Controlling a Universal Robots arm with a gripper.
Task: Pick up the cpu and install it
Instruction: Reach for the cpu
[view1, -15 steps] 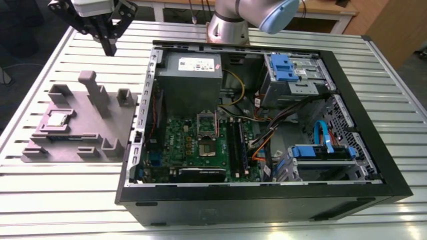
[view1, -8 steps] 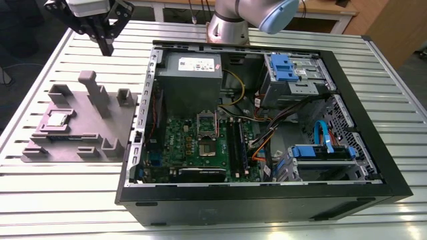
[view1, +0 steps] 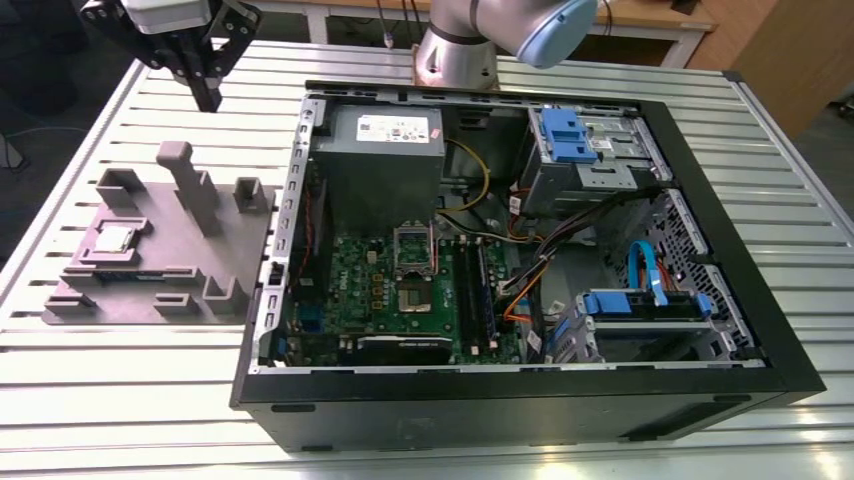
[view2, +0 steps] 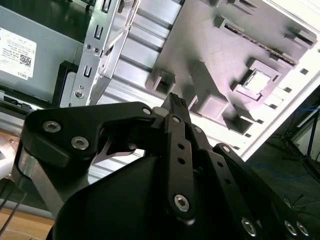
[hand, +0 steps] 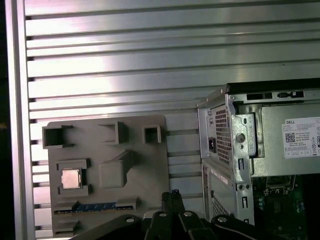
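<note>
slatted aluminium tabletop (view1: 80, 130) carries the whole job. your small flat square cpu with the shiny silver-grey metal top (view1: 115, 237) lies face up in a framed pocket of the grey moulded plastic fixture (view1: 167, 278), on the side toward the exterior view's left. in the first wrist view the cpu (hand: 71, 178) sits with nothing touching it.

just beside the fixture, toward the exterior view's right, the open black computer case (view1: 507, 400) lies on its side with the green motherboard (view1: 360, 290) exposed. the square socket (view1: 416, 285) near the board's middle looks unfilled. by the look of it you are at the very start: approaching the pick, nothing lifted, nothing installed.

your black two-finger gripper (view1: 210, 100) hangs point-down above bare tabletop past the fixture's far edge, near the case's corner and well apart from the cpu. its fingers are pressed together and hold nothing. the arm's silver base with the pale blue cap (view1: 461, 50) stands at the table's far side, with the wrist reached out toward the exterior view's left.

taking the cpu probably calls for fingers spread, squared to the pocket and lowered straight, since the chip is thin and walled in.
</note>
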